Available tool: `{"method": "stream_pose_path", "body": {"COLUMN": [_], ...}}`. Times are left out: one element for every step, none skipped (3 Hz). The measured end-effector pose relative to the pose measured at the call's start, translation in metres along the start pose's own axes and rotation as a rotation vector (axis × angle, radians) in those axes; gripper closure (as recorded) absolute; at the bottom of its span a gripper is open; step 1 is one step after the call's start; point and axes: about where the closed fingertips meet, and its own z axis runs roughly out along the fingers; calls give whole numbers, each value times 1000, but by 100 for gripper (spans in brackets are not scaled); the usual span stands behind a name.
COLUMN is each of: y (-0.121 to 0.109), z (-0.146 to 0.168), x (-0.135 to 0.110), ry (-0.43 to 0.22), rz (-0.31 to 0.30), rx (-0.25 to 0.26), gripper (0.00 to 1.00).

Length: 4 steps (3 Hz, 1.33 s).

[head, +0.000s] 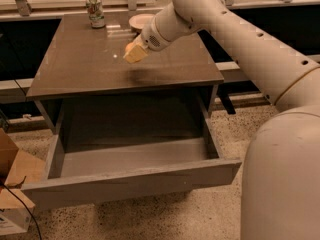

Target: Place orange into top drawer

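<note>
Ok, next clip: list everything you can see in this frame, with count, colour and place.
top drawer: one, grey, pulled open below the table top
table: one, dark brown top, centre
can: one, greenish, upright at the table's far edge
bowl: one, pale, far edge, right of the can
cardboard box: one, brown, on the floor, lower left
orange: one, partly hidden, held at the tip of the end effector
arm: one, off-white, reaching in from the right
end effector: one, pale yellow tip, above the table top near the bowl
</note>
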Motion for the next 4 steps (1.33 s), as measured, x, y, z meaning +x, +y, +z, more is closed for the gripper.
{"method": "stream_pose_path", "body": {"y": [32,72,116,164], "z": [-1,2,2,-8], "x": [-17,-24,-25,-8], "ry": [-34,-64,-100,-114], "rz": [-81,-130,-172,-177], "rx": [-71,-170,-280,-387], "gripper": [100,100,100,100]}}
